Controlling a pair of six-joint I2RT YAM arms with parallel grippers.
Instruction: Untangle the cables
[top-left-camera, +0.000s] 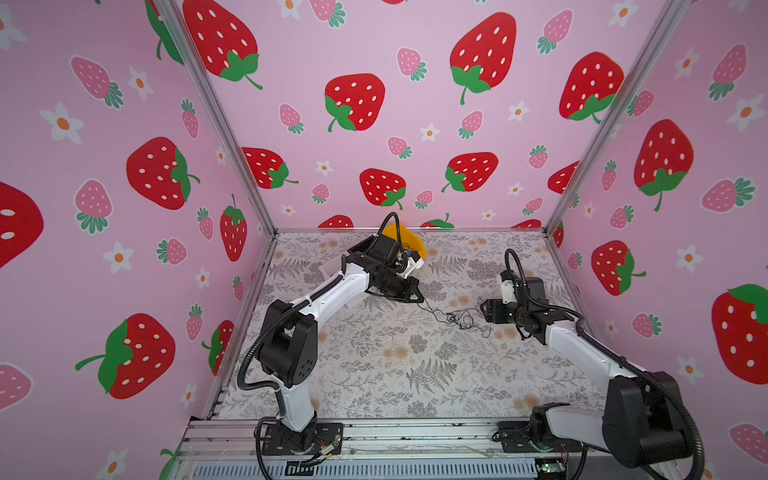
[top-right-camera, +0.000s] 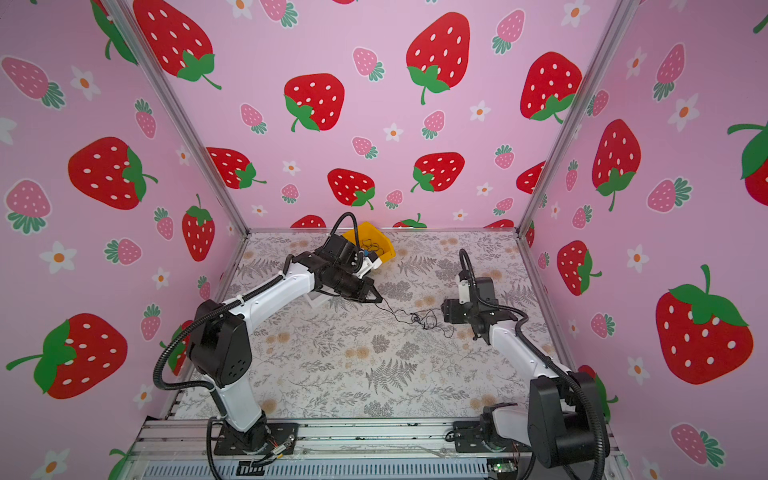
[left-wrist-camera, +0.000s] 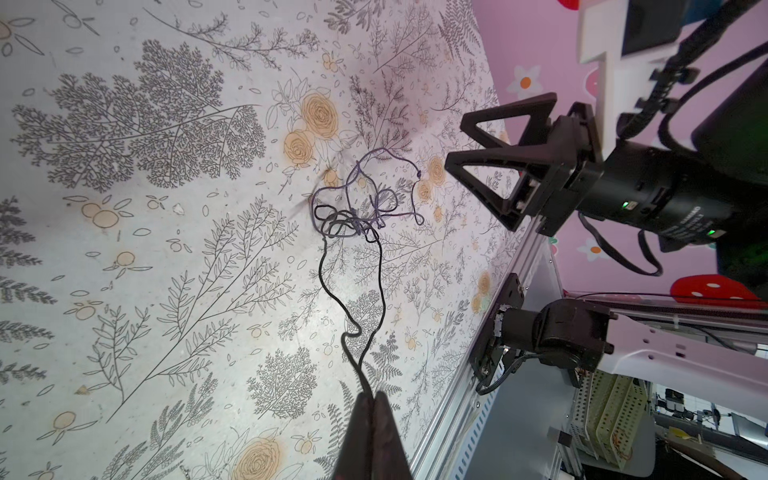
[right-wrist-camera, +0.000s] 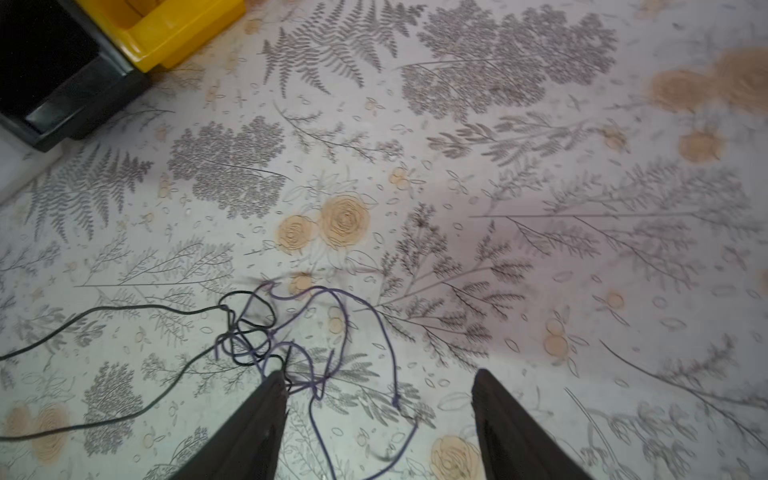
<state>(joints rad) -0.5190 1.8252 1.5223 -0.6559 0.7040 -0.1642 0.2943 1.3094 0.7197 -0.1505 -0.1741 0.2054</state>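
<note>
The cables (top-left-camera: 457, 319) (top-right-camera: 419, 319) are thin black and purplish strands knotted in a small tangle on the floral mat between my two arms. My left gripper (top-left-camera: 419, 299) (top-right-camera: 377, 300) (left-wrist-camera: 371, 397) is shut on two black strands that run from its tips to the tangle (left-wrist-camera: 357, 216). My right gripper (top-left-camera: 484, 309) (top-right-camera: 444, 311) (right-wrist-camera: 378, 374) stands open right at the tangle's other side. In the right wrist view one of its fingertips (right-wrist-camera: 277, 376) overlaps the purple loops (right-wrist-camera: 266, 332), and a purple strand lies on the mat between the jaws, not gripped. The left wrist view shows the right gripper (left-wrist-camera: 455, 141) with its fingers spread.
A yellow bin (top-left-camera: 409, 239) (top-right-camera: 376, 239) (right-wrist-camera: 174, 29) stands at the back behind my left wrist, with a few wires in it. A white flat object (top-right-camera: 318, 299) lies under my left forearm. Aluminium rails (left-wrist-camera: 490, 345) edge the mat.
</note>
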